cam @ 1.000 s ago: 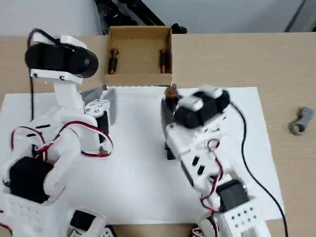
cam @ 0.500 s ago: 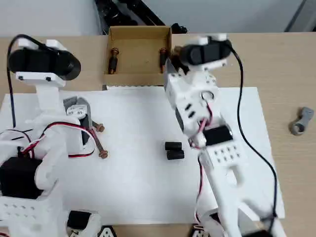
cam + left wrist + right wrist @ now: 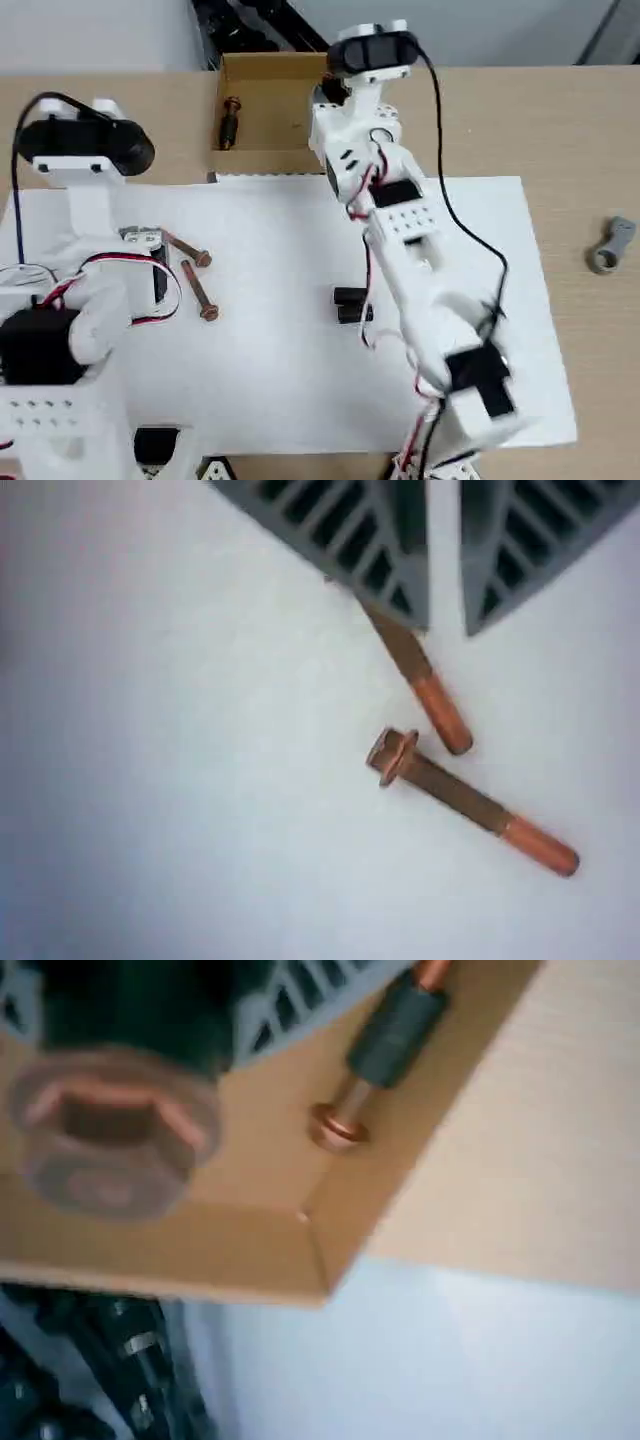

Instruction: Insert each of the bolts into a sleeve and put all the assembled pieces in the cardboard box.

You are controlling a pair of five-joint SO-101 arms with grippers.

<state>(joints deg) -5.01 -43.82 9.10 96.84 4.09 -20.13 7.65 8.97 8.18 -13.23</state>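
I'm seeing L gripper (image 3: 445, 620) jaws sitting narrowly apart w/ nothing btwn them. One finger is covering the head end of a bolt (image 3: 425, 695) on the white sheet (image 3: 150, 780), and a second bolt (image 3: 470, 805) is lying just beside. R gripper (image 3: 190, 1030) is clamping a sleeved bolt (image 3: 110, 1130) over the box (image 3: 180, 1260), near another sleeved bolt (image 3: 385, 1045) by its wall.

Cardboard box (image 3: 265, 160): right side covered by right arm (image 3: 400, 220). One bolt (image 3: 425, 695): head hidden under left hand (image 3: 447, 620). Near bolt (image 3: 110, 1130): blurred.
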